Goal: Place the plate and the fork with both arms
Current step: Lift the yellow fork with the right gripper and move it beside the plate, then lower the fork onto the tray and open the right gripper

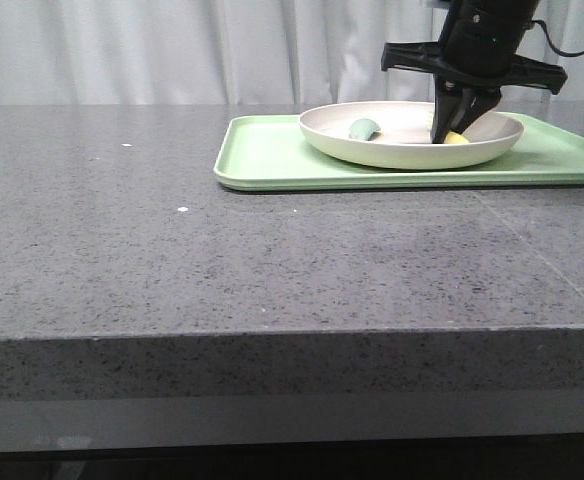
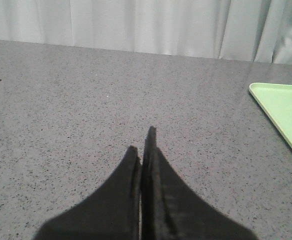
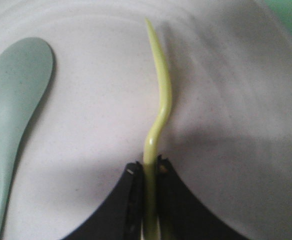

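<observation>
Right gripper point(image 1: 464, 118) — black, tapered fingers point(image 3: 131, 200), black cable behind

Brightness: even and soft in all three views, daylight-like, with pale curtains point(image 1: 172, 50) as the brightest area in the front view.
Shadows: faint on the grey table point(image 1: 272, 260); in the right wrist view a soft grey shadow spreads over the plate point(image 3: 226, 100) around the right gripper point(image 3: 147, 172).
Glare: none strong; only small white specks on the table.
Focus, front view: sharp on the near table edge, slightly softer at the green tray point(image 1: 262, 160).
Focus, left wrist view: the left gripper point(image 2: 145, 150) is a dark, soft-edged shape; the table grain is clear.
Focus, right wrist view: blurry throughout; the fork point(image 3: 158, 100) and spoon point(image 3: 16, 100) have smeared edges.
</observation>
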`<state>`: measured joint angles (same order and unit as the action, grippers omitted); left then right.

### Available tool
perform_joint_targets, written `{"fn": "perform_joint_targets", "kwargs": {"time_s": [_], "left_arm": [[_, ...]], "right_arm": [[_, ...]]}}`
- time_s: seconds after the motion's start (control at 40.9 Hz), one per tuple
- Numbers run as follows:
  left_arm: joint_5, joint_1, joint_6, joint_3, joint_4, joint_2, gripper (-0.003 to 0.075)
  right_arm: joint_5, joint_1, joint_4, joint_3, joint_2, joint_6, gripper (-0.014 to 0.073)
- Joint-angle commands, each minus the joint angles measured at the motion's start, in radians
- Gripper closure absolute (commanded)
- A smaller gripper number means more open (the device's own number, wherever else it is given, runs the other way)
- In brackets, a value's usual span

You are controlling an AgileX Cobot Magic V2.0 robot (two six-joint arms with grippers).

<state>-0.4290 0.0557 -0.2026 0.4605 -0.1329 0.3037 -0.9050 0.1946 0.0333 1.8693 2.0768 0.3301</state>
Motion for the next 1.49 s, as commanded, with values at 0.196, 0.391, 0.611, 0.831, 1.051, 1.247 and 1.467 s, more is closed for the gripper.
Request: {"fn": "perform_joint_targets", "kwargs": {"time_s": [0.196, 0.391, 0.611, 0.831, 1.051, 1.247, 1.467], "left_arm": [[0.08, -0.002, -0.004, 0.026, 0.0, 0.007, 0.0738], [0.08, -0.002, -0.004, 0.026, 0.0, 0.007, 0.0738], [0.08, -0.002, -0.004, 0.026, 0.0, 0.007, 0.0738], [0.08, -0.002, -0.004, 0.026, 0.0, 0.007, 0.0738], [0.08, -0.002, -0.004, 0.026, 0.0, 0.007, 0.0738], [0.08, -0.002, -0.004, 0.026, 0.0, 0.007, 0.0738], [0.08, -0.002, -0.004, 0.026, 0.0, 0.007, 0.0738]], "right_arm": [[0.023, -0.003, -0.002, 0.032, -0.065, -0.004, 0.058], [0.018, -0.01, -0.002, 0.035, -0.12, -0.009, 0.058], [-0.03, -0.066, -0.002, 0.084, -0.154, -0.065, 0.058], [-0.06, -0.155, -0.002, 0.09, -0.143, -0.153, 0.058], [-0.072, -0.214, -0.002, 0.089, -0.074, -0.198, 0.058], [-0.081, -0.213, -0.002, 0.089, -0.03, -0.244, 0.058], [-0.078, -0.213, -0.002, 0.089, -0.024, -0.244, 0.0494]]}}
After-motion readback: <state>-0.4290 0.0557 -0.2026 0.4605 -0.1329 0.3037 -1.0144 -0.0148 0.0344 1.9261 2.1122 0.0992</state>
